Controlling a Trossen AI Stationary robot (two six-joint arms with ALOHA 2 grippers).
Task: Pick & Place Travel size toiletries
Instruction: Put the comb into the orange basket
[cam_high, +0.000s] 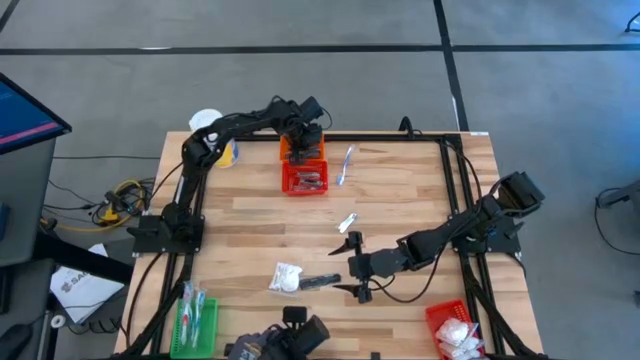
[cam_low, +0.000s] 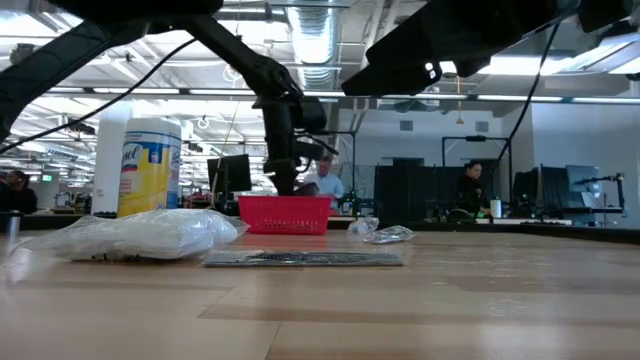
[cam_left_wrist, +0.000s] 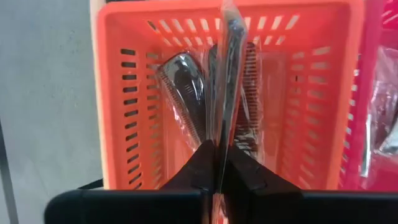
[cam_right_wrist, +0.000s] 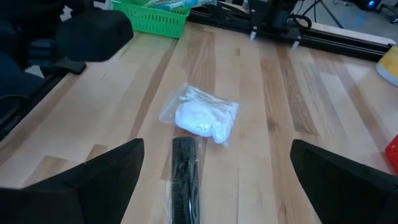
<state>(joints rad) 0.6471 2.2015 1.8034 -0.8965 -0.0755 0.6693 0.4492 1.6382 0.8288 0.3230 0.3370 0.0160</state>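
The left gripper (cam_left_wrist: 217, 163) at 12 o'clock has its jaws shut on a wrapped dark comb (cam_left_wrist: 229, 74), hanging over the orange basket (cam_left_wrist: 118, 93). The right gripper (cam_high: 357, 265), jaws wide and empty, faces a second comb (cam_right_wrist: 184, 177), its long axis pointing toward the jaws, beside a white packet (cam_right_wrist: 202, 118). The jar label (cam_low: 148, 165) probably reads Lysol.

Orange slotted basket (cam_left_wrist: 124, 93), red basket (cam_high: 304, 180), green basket (cam_high: 196, 324), white packet (cam_right_wrist: 202, 118) (clear wrap), black comb (cam_right_wrist: 185, 177)
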